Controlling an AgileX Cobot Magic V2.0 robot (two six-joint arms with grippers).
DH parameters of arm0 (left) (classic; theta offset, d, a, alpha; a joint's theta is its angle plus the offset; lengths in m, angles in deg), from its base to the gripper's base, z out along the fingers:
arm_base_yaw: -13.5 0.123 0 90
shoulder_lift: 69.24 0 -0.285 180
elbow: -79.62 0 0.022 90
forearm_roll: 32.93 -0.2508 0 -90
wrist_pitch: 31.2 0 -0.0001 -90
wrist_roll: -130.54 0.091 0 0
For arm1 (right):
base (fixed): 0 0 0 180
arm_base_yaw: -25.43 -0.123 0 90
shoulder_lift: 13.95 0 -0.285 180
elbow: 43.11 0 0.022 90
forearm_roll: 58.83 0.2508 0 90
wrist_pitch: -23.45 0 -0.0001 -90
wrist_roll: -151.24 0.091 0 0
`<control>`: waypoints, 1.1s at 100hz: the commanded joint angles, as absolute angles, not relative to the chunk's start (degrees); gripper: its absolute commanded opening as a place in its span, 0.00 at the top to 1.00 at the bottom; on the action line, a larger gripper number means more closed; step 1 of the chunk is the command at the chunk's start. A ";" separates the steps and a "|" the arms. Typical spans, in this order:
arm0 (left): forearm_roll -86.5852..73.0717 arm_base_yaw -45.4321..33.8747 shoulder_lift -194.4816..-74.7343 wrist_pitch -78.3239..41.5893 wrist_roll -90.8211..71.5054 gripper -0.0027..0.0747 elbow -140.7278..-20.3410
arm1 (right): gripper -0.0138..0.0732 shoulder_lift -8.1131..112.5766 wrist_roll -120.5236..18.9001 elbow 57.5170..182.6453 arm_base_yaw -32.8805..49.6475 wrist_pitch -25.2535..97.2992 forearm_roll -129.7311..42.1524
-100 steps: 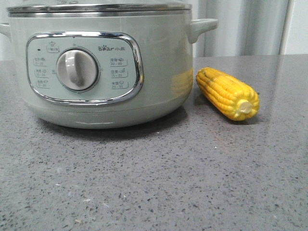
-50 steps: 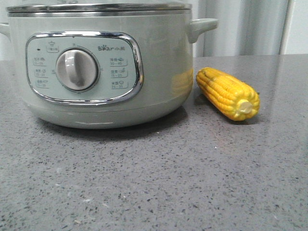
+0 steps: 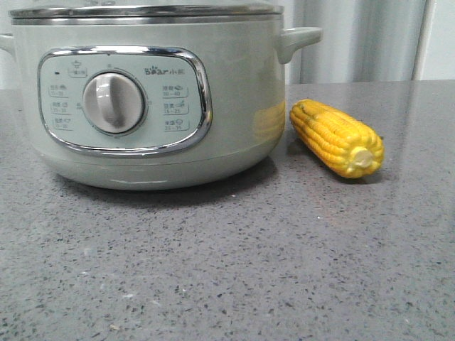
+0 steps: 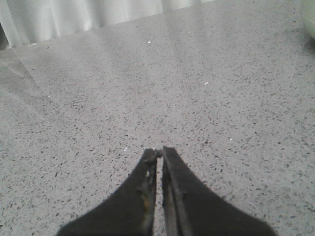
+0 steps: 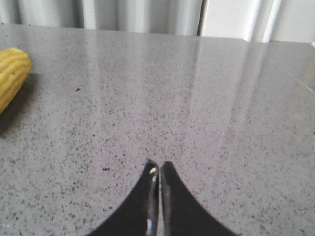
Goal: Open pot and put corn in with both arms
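While neither arm shows in the front view, the left wrist view finds the left tool (image 4: 158, 151) with its two dark fingers pressed tip to tip, holding nothing, poised over bare speckled grey table (image 4: 147, 88).

Moving rightward, the pot (image 3: 142, 92) stands on the left half of the table, pale green, its chrome-framed panel and grey dial (image 3: 114, 103) facing the camera. A steel rim (image 3: 146, 13) runs along the top and something seems to sit on it, so I judge the pot not yet opened, though the lid itself is cropped away. Just beside the pot's right flank lies the corn (image 3: 338, 136), angled with its pale stub end toward the camera; whether it touches the wall I cannot tell.

Farthest right, the right tool (image 5: 158, 167) is likewise closed and empty, with the corn off to one edge of its view.

Risks, as I judge them: a round cob may roll if pinched off-centre, and reaching for it so near the pot could knock the handle (image 3: 298, 39). Dropping the corn before the lid is clear would strand it on top.
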State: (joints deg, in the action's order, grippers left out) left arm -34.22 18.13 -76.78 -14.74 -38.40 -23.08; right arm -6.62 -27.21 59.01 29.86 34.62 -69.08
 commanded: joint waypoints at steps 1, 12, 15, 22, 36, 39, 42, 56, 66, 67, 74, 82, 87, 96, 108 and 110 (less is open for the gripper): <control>-34.07 17.79 -74.88 -19.97 -38.61 0.99 -22.65 | 0.93 -7.90 -27.26 57.87 30.24 28.86 -68.42; -33.40 17.79 -74.88 -20.86 -38.61 0.99 -22.65 | 0.93 -7.90 -27.26 57.87 30.24 28.09 -63.51; -33.40 17.79 -74.88 -21.30 -38.61 0.99 -22.65 | 0.93 -7.90 -27.26 57.87 30.24 27.97 -63.42; -33.31 17.79 -74.88 -22.81 -38.61 0.99 -22.65 | 0.93 -7.90 -27.26 57.87 30.24 26.99 -63.42; -29.89 17.79 -74.88 -24.73 -38.61 0.99 -22.65 | 0.93 -7.90 -27.26 57.87 30.24 21.73 -63.42; -29.50 17.79 -74.88 -25.27 -38.61 0.99 -22.65 | 0.93 -7.90 -27.26 57.87 30.24 21.06 -63.42; -29.12 17.79 -74.88 -25.72 -38.61 0.99 -22.65 | 0.93 -7.90 -27.26 57.87 30.24 20.76 -63.42; -29.02 17.79 -74.88 -26.09 -38.61 0.99 -22.65 | 0.93 -7.90 -27.26 57.87 30.24 21.14 -63.42; -29.02 17.79 -74.88 -26.35 -38.61 0.99 -22.65 | 0.93 -7.90 -27.26 57.87 30.24 21.24 -63.42; -29.02 17.79 -74.88 -26.38 -38.61 0.99 -22.65 | 0.93 -7.90 -27.26 57.87 30.24 21.24 -63.42; -27.79 17.79 -74.88 -27.64 -38.61 0.99 -22.65 | 0.93 -7.90 -27.26 57.87 30.24 21.24 -63.42; -24.20 17.79 -74.88 -28.63 -38.61 0.99 -22.88 | 0.93 -7.90 -27.26 58.24 30.24 21.24 -63.42; -23.75 17.79 -74.88 -28.63 -38.61 0.99 -23.26 | 0.93 -7.90 -27.26 58.79 30.24 21.79 -63.37; -23.75 17.79 -75.18 -27.85 -38.61 0.99 -25.34 | 0.93 -6.94 -27.26 60.84 30.24 23.45 -63.11; -23.75 17.79 -78.32 -24.60 -38.61 0.99 -30.00 | 0.93 -3.36 -27.26 65.50 30.24 29.17 -63.11; -23.75 17.79 -79.18 -24.31 -38.61 0.99 -30.75 | 0.93 -2.50 -27.26 66.31 30.24 29.84 -63.11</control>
State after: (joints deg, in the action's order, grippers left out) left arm -24.53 18.13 -77.01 -21.43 -38.40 -26.12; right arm -5.93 -27.21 61.27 29.86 30.54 -63.24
